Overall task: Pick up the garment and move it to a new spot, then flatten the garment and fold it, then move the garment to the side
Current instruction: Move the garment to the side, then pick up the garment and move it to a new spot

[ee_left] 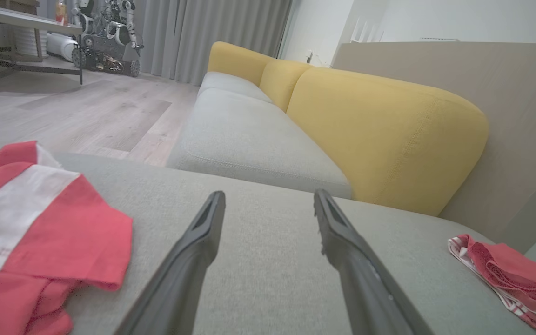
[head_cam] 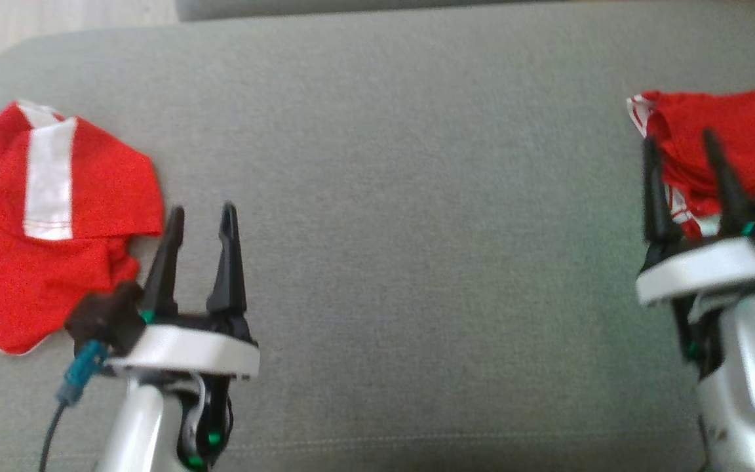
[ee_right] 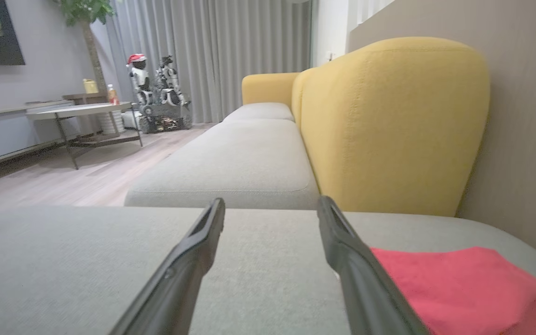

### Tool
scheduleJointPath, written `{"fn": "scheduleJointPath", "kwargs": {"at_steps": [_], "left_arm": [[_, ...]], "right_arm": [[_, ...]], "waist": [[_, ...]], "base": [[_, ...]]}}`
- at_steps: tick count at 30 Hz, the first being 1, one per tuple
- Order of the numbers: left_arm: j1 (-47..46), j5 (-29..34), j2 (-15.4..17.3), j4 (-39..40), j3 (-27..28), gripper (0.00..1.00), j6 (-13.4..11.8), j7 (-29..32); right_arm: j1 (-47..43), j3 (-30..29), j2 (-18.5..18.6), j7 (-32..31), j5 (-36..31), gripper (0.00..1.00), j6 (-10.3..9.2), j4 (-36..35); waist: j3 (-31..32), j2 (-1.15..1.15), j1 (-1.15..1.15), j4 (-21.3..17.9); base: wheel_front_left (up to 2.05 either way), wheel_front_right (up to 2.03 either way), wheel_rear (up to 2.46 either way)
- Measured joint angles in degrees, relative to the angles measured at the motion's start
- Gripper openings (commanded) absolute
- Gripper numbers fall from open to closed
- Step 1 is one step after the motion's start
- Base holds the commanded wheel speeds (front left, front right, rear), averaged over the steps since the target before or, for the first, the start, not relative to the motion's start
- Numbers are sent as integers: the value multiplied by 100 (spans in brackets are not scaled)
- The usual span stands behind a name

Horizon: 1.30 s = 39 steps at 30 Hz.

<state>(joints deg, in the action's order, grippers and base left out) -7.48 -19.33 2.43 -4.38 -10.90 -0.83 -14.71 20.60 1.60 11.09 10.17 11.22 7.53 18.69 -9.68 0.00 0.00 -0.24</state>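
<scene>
On the left, the crumpled garment [head_cam: 56, 229] is bright red with a broad white band, and on the right the folded garment [head_cam: 744, 137] is the same red with a white, red-striped edge. The sofa cushion [head_cam: 417, 196] under them is plain grey, the backrests [ee_left: 389, 135] beyond are mustard yellow, the far curtains [ee_right: 212, 56] grey and the floor [ee_left: 86, 111] pale wood-grain. The left end effector [head_cam: 202, 210] and right end effector [head_cam: 679, 139] have black fingers, white collars and small teal marks.

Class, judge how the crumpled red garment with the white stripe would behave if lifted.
Probably floppy: the garment lies in soft folds. Likely light, as thin cloth. It may cling to the woven grey cushion if pushed.
</scene>
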Motion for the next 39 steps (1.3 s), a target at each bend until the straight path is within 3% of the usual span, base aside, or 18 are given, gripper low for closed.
{"fn": "scheduleJointPath", "kwargs": {"at_steps": [12,28,39], "left_arm": [[727,-7,7,-148,-125,100,89,1],[794,-7,7,-123,-108,100,83,1],[787,-7,5,-83,-29,100,80,1]], "right_arm": [[-1334,-323,-722,382,-572,100,0,-457],[-1557,-357,-827,421,-778,100,0,-568],[-1549,-101,-831,421,-789,100,0,-550]], "waist": [[635,0,0,289],[768,0,0,138],[697,0,0,469]], "base": [[0,0,0],[0,0,0],[0,0,0]]}}
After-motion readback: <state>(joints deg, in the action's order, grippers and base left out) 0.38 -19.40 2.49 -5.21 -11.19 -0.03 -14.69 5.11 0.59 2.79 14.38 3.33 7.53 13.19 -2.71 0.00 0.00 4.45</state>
